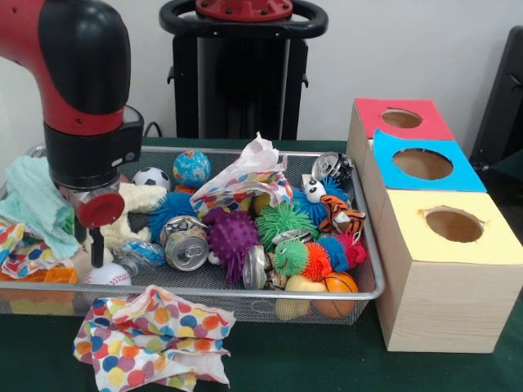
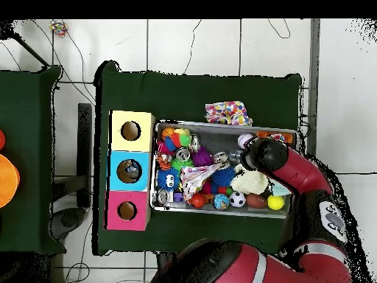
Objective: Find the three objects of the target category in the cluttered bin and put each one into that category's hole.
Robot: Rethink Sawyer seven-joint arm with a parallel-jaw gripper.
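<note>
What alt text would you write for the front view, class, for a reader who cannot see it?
A red and black robot arm lowers its gripper over a baseball in a wire bin of spiky balls, cans and cloths. Beside it stand boxes with red, blue and yellow holed tops.

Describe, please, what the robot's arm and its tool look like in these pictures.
The arm is glossy red with rounded black joint covers and a black cylindrical wrist. Below that sits a grey block with a red round cap. The tool is a slim dark piece. From overhead, the arm shows thick red links with black and grey joints. No cables or markings are legible.
</note>
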